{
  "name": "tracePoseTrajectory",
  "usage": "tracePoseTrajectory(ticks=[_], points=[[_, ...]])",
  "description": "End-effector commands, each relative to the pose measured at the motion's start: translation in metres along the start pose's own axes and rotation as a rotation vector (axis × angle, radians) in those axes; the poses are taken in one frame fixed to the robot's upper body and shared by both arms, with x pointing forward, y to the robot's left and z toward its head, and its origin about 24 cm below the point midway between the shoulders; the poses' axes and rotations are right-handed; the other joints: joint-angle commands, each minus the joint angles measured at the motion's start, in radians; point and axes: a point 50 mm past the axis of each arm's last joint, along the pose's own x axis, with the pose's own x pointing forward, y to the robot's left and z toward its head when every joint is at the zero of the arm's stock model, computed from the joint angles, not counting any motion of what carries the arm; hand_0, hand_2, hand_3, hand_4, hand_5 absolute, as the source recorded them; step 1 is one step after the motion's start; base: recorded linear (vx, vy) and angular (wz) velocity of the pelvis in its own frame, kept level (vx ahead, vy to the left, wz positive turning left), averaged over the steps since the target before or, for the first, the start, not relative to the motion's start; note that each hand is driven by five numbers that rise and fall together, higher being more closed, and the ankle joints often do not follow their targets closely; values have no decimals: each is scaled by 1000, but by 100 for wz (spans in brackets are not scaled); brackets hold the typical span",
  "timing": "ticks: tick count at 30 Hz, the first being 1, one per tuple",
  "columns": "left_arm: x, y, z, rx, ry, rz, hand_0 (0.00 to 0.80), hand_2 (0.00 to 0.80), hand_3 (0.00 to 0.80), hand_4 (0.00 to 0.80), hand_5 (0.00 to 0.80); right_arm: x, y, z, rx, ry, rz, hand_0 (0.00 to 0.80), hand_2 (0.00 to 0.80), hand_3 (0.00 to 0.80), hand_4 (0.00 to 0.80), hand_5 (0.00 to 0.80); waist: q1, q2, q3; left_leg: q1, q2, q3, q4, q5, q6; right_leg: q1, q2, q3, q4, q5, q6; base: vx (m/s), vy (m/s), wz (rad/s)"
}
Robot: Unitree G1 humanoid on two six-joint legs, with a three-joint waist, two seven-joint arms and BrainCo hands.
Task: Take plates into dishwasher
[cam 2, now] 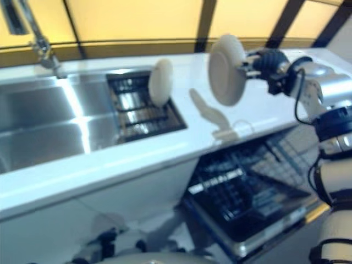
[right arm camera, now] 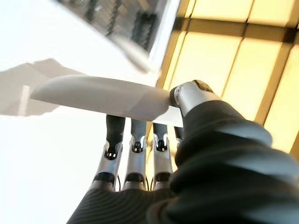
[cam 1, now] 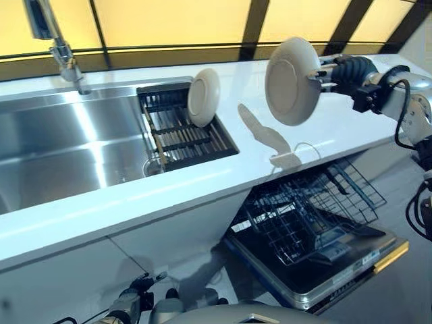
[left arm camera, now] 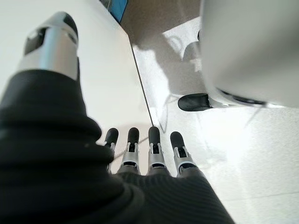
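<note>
R hand (cam 1: 332, 73) up over the white desk (cam 1: 351, 125), pinching a white plate (cam 1: 291, 81) at its rim: thumb on one face, fingers on the other (seen in R wrist view). Plate held on edge, nearly vertical, clear of the desk surface, w/ its shadow on the desk below. Second plate (cam 1: 203, 97) stands upright in the dark drying rack (cam 1: 185, 135) set in the sink (cam 1: 61, 145), untouched. Dishwasher (cam 1: 317, 233) below desk front, door down, wire rack (cam 1: 307, 209) pulled out, looks empty.

L hand (left arm camera: 140, 154) low by the cabinet front, fingers straight, holding nothing; idle.

Risks, as judged:
- Grip is a rim pinch only; plate heavy side hangs free. Fast swing or wrist roll → plate could pivot or slip out, drop on desk edge or the wire rack, chip/break.
- Path down goes past desk front edge; plate's lower rim may clip it if lowered too early.
- Tines in the wire rack: plate must go in on edge between them; off-angle entry → jams or tips flat.
- Depth to the wire rack hard to read from head views; release too high = drop.
</note>
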Motion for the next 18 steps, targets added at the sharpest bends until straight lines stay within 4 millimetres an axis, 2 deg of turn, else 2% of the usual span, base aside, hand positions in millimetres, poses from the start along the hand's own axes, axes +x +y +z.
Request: tracePoseTrajectory(ticks=[1, 3, 6, 18], points=[[1, 11, 6, -8, -4, 30, 0, 0, 0, 0, 0, -23, -21, 16, -43, -89, -43, 800, 800, 800, 800, 800, 6, -19, -27, 55, 34, -5, 3, -82, -31, -86, -109, 53, -2, 143, 128, -3, 1, -22], [1, 12, 7, -11, -7, 32, 0, 0, 0, 0, 0, -27, -25, 10, -36, -73, -54, 800, 800, 800, 800, 800, -2, -19, -26, 56, 35, 1, 3, -82, -30, -88, -108, 60, -1, 144, 128, -5, 3, -23], [0, 13, 8, -20, -14, 35, 0, 0, 0, 0, 0, -38, -35, -10, -24, -37, -70, 800, 800, 800, 800, 800, -22, -16, -21, 58, 37, 12, 3, -84, -28, -94, -103, 75, 2, 143, 129, -12, -1, -10], [1, 15, 13, -24, -34, 36, 0, 0, 0, 0, 0, -59, -43, -69, -31, 125, -49, 800, 800, 800, 800, 800, -60, -15, -10, 61, 44, 36, 3, -89, -26, -105, -94, 100, 2, 145, 132, -18, -10, -12]])
